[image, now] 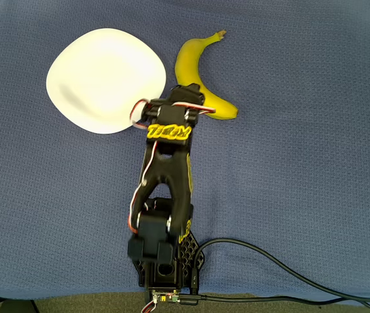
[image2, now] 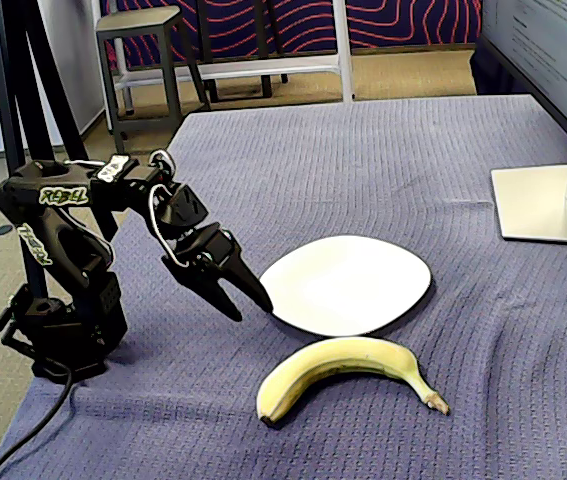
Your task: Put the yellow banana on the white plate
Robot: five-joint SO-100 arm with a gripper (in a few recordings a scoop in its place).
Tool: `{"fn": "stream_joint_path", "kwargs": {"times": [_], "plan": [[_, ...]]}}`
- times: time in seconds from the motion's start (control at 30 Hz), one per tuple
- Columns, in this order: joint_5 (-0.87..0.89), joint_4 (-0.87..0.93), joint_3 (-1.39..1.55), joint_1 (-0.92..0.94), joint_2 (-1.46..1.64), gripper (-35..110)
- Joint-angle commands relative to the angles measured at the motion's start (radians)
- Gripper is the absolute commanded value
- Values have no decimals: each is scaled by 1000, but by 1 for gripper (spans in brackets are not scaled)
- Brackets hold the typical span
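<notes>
Banana (image: 198, 78) not on the plate: lying on the blue cloth (image: 302, 163) of the tabletop, just right of the plate in the overhead view, toward the top edge, brown stem tip pointing up and right, middle partly hidden under the gripper. In the fixed view (image2: 348, 372), curved along the near edge of the cloth in front of the plate, stem to the right, close to the plate's rim but apart from it.

Largest first: cloth covering the whole tabletop, faintly wrinkled. Black arm (image: 165, 189) with yellow lettering, based at the bottom edge in the overhead view, at the left edge in the fixed view (image2: 63, 260), reaching toward the plate. White plate (image: 106, 79), rounded-square, bare and glossy, in the upper left of the overhead view; mid-tabletop in the fixed view (image2: 348, 285). Hand (image2: 251, 302) angled down to the cloth, tips just beside the plate's left rim in the fixed view, jaws part open, gripping nothing. From above, hand tucked under the wrist, between plate and banana.

Black cable (image: 269, 264) trailing from the arm's base along the bottom edge. Monitor foot (image2: 543, 205) on the far right corner in the fixed view. Stool (image2: 143, 50) on the floor beyond the far edge.
</notes>
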Motion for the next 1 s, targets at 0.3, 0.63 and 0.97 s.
{"fn": "stream_joint_path", "kwargs": {"times": [0.3, 0.63, 0.97], "plan": [[103, 69, -425, 118, -414, 24], [227, 149, -523, 126, -549, 29], [321, 244, -638, 126, -680, 30]]}}
